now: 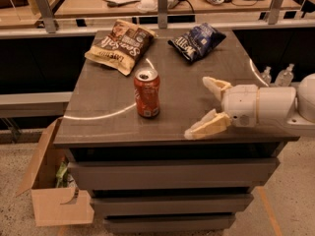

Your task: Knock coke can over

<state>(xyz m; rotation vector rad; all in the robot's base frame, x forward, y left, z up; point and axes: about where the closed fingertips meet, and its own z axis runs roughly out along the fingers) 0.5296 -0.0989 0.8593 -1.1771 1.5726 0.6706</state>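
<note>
The coke can (pixel 147 93) is red with white script and a silver top. It stands upright near the middle of the dark cabinet top (pixel 103 107). My gripper (pixel 202 107) comes in from the right on a white arm, just above the cabinet top. Its two pale fingers (pixel 207 127) are spread wide and point left toward the can. The gripper is empty and sits about a hand's width to the right of the can, not touching it.
A brown chip bag (pixel 120 45) lies at the back left and a blue chip bag (pixel 197 41) at the back right. An open cardboard box (pixel 54 191) stands on the floor left of the cabinet. A railing and a desk run behind.
</note>
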